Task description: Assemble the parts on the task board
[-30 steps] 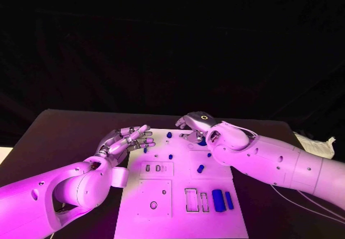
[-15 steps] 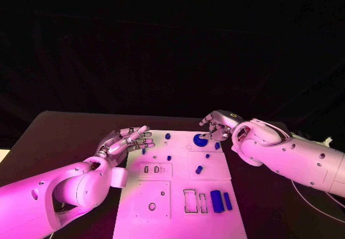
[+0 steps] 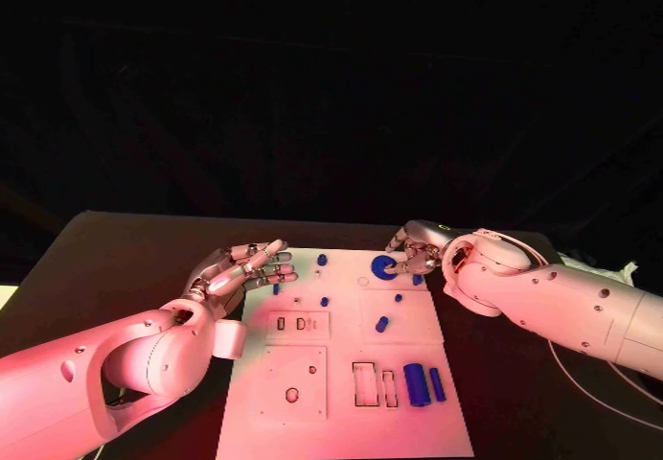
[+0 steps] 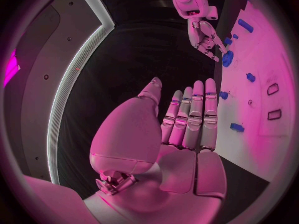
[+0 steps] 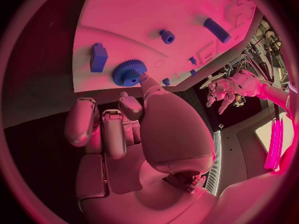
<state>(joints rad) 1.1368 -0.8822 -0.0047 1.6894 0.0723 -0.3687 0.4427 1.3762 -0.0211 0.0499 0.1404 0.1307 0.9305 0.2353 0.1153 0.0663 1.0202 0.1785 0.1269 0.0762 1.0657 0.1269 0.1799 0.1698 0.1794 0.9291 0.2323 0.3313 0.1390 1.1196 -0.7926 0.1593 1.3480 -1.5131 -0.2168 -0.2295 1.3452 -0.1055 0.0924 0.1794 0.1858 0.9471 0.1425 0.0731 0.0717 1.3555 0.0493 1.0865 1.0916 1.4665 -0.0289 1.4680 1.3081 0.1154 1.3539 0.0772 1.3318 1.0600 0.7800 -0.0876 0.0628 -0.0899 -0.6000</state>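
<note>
Blue gear sits flat at the far end of the task board, right under the right hand whose fingertip touches its rim, while the empty, open-fingered left hand hovers further off.

The right hand reaches one fingertip to the toothed edge of a blue gear lying on the white task board, its other fingers curled short of the board's edge, a blue block just beside the gear, a small blue peg farther out.
</note>
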